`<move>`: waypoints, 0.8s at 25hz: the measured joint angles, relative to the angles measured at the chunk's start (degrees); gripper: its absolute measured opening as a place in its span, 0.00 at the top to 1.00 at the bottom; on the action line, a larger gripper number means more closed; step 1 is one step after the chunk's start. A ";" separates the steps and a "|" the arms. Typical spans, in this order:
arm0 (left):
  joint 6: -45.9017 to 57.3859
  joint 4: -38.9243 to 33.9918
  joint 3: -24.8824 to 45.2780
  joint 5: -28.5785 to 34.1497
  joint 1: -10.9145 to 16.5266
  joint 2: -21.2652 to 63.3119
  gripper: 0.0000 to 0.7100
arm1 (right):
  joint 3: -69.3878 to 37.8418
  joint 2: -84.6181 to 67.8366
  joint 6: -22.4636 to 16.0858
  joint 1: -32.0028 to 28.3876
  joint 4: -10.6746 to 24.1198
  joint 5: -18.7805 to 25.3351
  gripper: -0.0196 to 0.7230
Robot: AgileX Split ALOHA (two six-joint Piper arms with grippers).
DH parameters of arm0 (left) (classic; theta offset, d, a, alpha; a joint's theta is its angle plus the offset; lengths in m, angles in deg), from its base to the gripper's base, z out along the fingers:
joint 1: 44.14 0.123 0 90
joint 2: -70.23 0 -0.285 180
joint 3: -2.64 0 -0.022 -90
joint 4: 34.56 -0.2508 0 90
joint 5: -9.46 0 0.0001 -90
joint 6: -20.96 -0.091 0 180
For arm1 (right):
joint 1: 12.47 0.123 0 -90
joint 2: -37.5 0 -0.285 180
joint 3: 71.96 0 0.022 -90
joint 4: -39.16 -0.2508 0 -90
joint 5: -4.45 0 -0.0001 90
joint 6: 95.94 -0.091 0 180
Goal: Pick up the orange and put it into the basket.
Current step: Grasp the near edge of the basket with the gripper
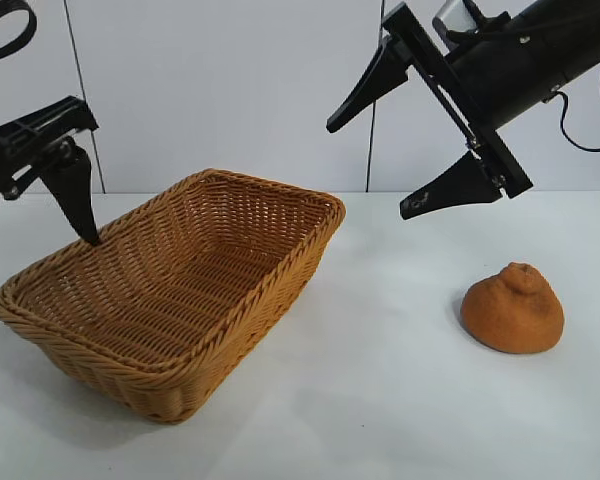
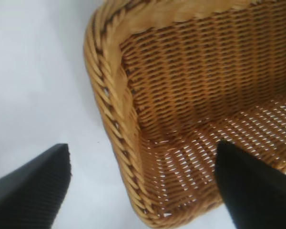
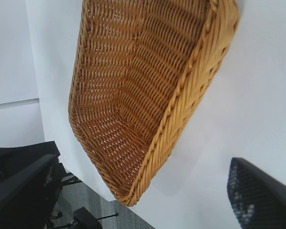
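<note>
The white bench (image 1: 380,400) takes up most of what I can see, with pale wall panels (image 1: 230,90) standing behind it.

On it, toward the left side, sits the basket (image 1: 180,300), a big golden-brown wicker thing with flared sides and a braided rim, turned at an angle so one corner points at me. There is nothing inside it. From the left wrist camera I look down into one of its corners (image 2: 190,95); from the right wrist camera the whole length of it (image 3: 148,95) runs across the view.

The right arm (image 1: 540,50) reaches in from the upper right, slanting downward and toward the basket. The right gripper (image 1: 400,140) hangs in the air above the open stretch of bench between basket and orange, its two black fingers (image 1: 450,190) spread wide and holding nothing.

The left gripper (image 2: 143,181) is at the far left (only partly in sight from outside), pointing steeply down at the basket's left end. Its fingers (image 2: 33,191) are also spread wide and empty; one finger sits outside the rim over bare bench, the other over the inside of the basket.

The orange (image 1: 512,308), dull and rough-skinned with a knob on top, rests on the bench at the right, well apart from the basket and below the right arm.
</note>
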 joint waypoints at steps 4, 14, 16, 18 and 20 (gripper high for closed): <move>1.15 0.07 0.00 -1.18 0.00 -3.02 0.17 | 0.00 0.00 0.00 0.00 0.00 0.00 0.10; 3.45 0.07 0.00 -6.05 0.00 -10.95 0.17 | 0.00 0.00 -0.06 0.00 0.00 0.00 0.10; 3.50 0.07 0.00 -7.53 0.00 -13.16 0.17 | 0.00 0.00 -0.20 0.00 0.00 0.00 0.10; 3.62 0.07 0.00 -8.57 0.00 -15.01 0.17 | 0.00 0.00 -0.21 0.00 0.00 0.00 0.10; 3.63 0.07 0.00 -8.80 0.00 -16.48 0.17 | 0.00 0.00 -0.25 0.00 0.00 0.00 0.10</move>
